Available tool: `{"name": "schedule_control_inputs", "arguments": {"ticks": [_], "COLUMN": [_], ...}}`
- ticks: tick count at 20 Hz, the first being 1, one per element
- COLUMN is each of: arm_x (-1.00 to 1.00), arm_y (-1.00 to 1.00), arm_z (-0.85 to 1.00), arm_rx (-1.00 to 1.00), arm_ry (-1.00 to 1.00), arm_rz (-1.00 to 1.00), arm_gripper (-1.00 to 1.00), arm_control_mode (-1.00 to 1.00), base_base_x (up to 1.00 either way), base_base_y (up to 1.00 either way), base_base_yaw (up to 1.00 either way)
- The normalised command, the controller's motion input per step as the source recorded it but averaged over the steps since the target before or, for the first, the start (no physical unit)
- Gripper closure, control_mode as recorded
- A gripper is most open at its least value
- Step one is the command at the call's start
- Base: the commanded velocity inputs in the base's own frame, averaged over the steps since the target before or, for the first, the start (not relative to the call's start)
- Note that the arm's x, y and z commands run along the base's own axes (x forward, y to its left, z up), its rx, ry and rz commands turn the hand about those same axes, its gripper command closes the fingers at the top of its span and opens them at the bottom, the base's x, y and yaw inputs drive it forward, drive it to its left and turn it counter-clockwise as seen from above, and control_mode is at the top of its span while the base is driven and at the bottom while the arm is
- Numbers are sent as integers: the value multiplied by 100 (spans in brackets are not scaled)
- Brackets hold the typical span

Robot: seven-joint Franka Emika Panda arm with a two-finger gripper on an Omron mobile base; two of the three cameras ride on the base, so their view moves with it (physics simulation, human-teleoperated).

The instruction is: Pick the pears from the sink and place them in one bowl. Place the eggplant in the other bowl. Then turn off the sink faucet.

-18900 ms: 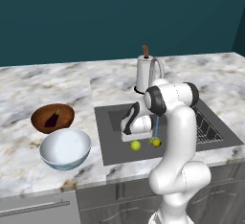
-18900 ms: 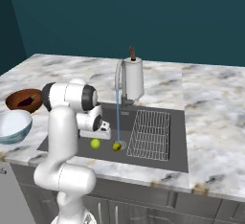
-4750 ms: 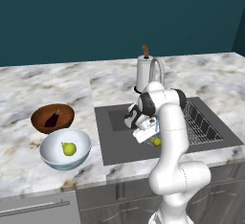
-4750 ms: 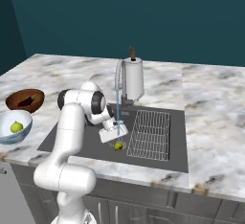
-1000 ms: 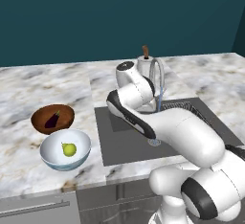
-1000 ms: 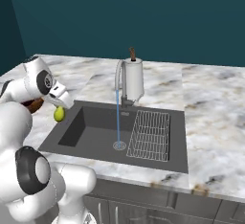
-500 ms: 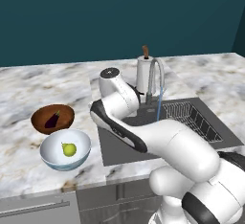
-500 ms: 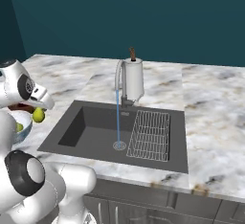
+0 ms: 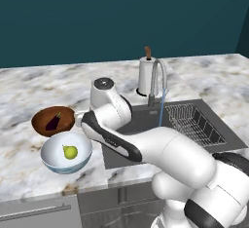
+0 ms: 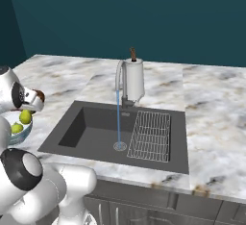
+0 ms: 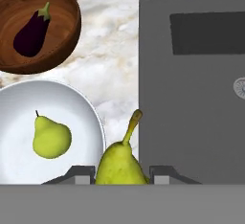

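Note:
My gripper [image 11: 120, 174] is shut on a yellow-green pear [image 11: 119, 164], stem up, held above the counter strip between the sink [image 11: 191, 98] and the white bowl [image 11: 19, 113]. A second pear [image 11: 50, 137] lies inside that bowl. The dark purple eggplant [image 11: 31, 29] rests in the brown wooden bowl [image 11: 72, 22] beside it. From the right base view, the held pear [image 10: 25, 117] hangs under the hand, just over the bowl's pear [image 10: 17, 128]. The faucet [image 10: 119, 80] arches over the sink [image 10: 91, 128] with a thin stream of water running to the drain.
A wire rack [image 10: 151, 135] fills the right side of the sink. A white paper-towel cylinder with a brown top [image 10: 134, 80] stands behind the faucet. Marble counter [image 9: 29, 90] surrounds the two bowls [image 9: 52, 120] [image 9: 58, 160]. My arm stretches across the sink's left edge.
The arm has swung left out of the sink, carrying the pear, and now holds it beside the white bowl. The other pear, eggplant and running water are unchanged over the last second.

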Motion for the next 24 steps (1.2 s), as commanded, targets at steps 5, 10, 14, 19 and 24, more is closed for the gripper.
{"name": "schedule_control_inputs", "arguments": {"ticks": [5, 10, 14, 19, 24], "arm_x": [0, 10, 3, 0, 0], "arm_y": [64, 35, 28, 25, 4], "arm_z": [-5, -19, -38, -40, -41], "arm_rx": [2, 0, 0, 0, 0], "arm_ry": [-1, -6, -4, -1, 0], "arm_rz": [14, 5, 0, 0, 1], "arm_gripper": [100, 100, 100, 100, 100], "arm_control_mode": [-100, -100, -100, -100, -100], "base_base_x": [0, 0, 0, 0, 0], "base_base_y": [0, 0, 0, 0, 0], "base_base_yaw": [0, 0, 0, 0, 0]}}
